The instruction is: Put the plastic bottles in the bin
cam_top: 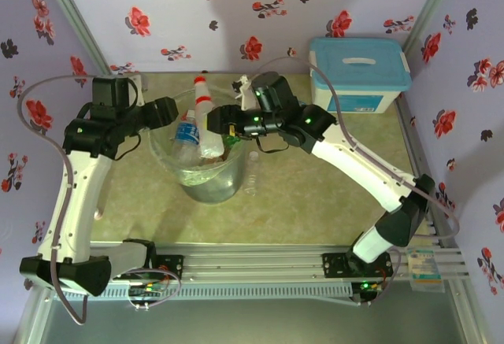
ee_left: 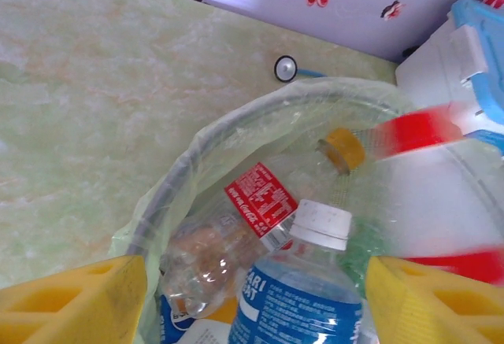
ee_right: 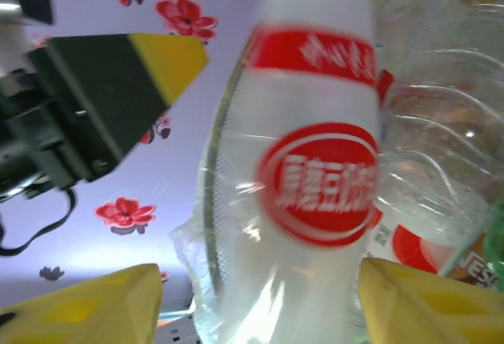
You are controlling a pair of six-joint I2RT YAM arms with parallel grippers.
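The bin [cam_top: 211, 188], a translucent bucket lined with a clear bag, stands mid-table with several plastic bottles in it. My right gripper [cam_top: 214, 117] hangs open over its right side. A white bottle with red label and red cap [cam_top: 201, 98] is blurred between the spread fingers [ee_right: 425, 301], with a gap on the left side. My left gripper [cam_top: 175, 112] is open over the left rim [ee_left: 197, 147]. A blue-labelled bottle with white cap [ee_left: 307, 297] stands up in the bin between its fingers, clear of both. Beneath it lies a clear red-labelled bottle [ee_left: 236, 234] with a yellow cap [ee_left: 344, 147].
A white box with a light-blue lid [cam_top: 358, 72] sits at the back right. What looks like a clear bottle [cam_top: 252, 172] lies on the table just right of the bin. Flowered walls close in the back and both sides.
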